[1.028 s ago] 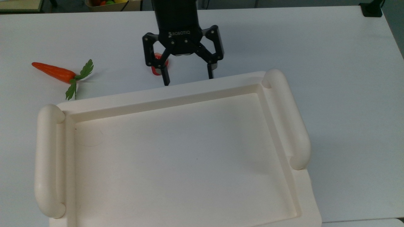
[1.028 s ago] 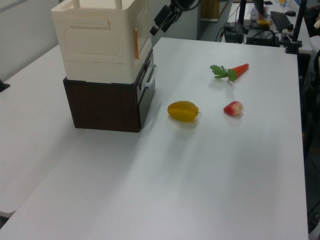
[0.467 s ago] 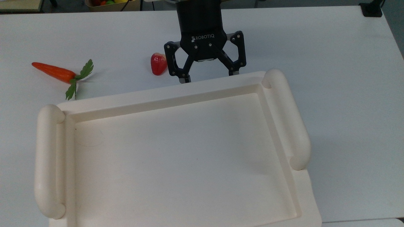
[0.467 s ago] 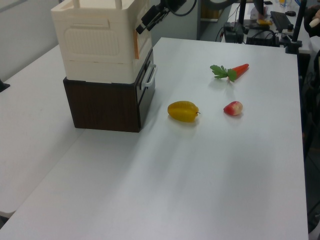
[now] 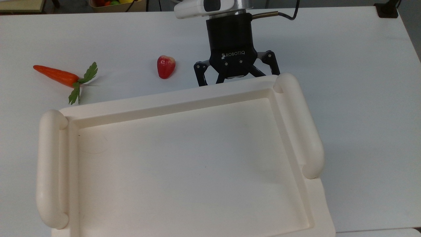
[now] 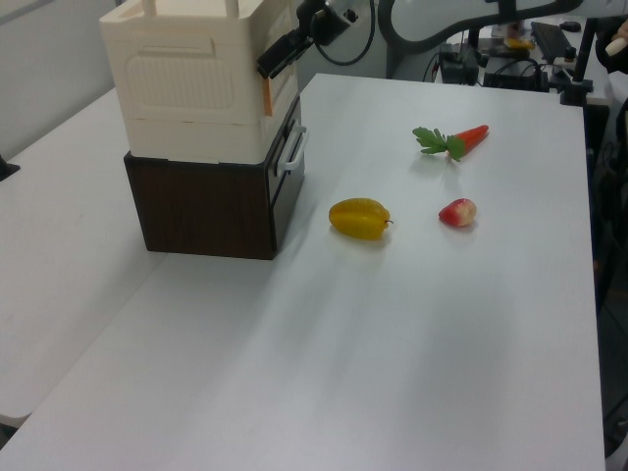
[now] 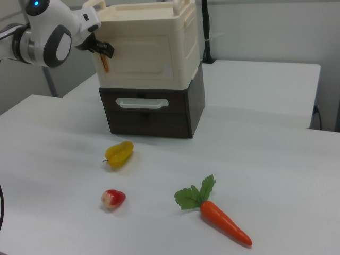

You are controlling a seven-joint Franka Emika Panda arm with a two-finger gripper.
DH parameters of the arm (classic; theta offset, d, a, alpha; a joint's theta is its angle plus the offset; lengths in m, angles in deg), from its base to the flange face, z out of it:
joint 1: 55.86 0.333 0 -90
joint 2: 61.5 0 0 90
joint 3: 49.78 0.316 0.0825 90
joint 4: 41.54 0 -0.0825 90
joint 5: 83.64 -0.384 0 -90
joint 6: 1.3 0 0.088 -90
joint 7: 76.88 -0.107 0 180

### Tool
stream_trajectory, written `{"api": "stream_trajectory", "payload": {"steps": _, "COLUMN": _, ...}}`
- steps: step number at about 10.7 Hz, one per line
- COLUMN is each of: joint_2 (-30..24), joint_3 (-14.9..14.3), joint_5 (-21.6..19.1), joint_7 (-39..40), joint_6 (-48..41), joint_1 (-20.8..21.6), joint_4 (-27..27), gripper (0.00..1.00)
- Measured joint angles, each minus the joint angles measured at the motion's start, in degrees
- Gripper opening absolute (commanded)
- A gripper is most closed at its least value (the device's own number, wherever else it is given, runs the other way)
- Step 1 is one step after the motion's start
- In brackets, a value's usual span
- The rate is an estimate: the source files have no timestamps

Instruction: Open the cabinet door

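The tool [image 5: 234, 79] has travelled toward the top view's right along the cabinet's front edge, so its fingertips now sit behind the rim of the cabinet's recessed top [image 5: 184, 98]; a second ago they hung clear of that rim, beside the strawberry [image 5: 165, 66]. Its black linkages stand spread, nothing between them. In the right view the tool [image 7: 104, 54] meets the coppery-brown fitting [image 7: 105, 65] at the left edge of the cabinet door [image 7: 144, 53], the cream front panel of the upper unit, which stands on a dark drawer box [image 7: 151, 114] near the desk's [image 7: 276, 175] far edge in the right view. The door appears closed. The shift suggests the approach is ending and the tool is lining up on the fitting; whether it touches cannot be told. The tool's body reads "ROBOTIQ" in white. A carrot [image 5: 57, 75] lies toward the desk's left edge in the top view, and a yellow starfruit [image 6: 360, 218] lies mid-desk.
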Motion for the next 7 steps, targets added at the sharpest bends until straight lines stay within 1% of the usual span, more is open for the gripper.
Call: {"api": "stream_trajectory", "payload": {"steps": 7, "joint_2": -0.2, "joint_3": -0.1, "joint_5": 0.2, "joint_7": 0.0, "joint_6": 0.0, "joint_1": 0.4, "joint_4": 0.1, "gripper": 0.0}}
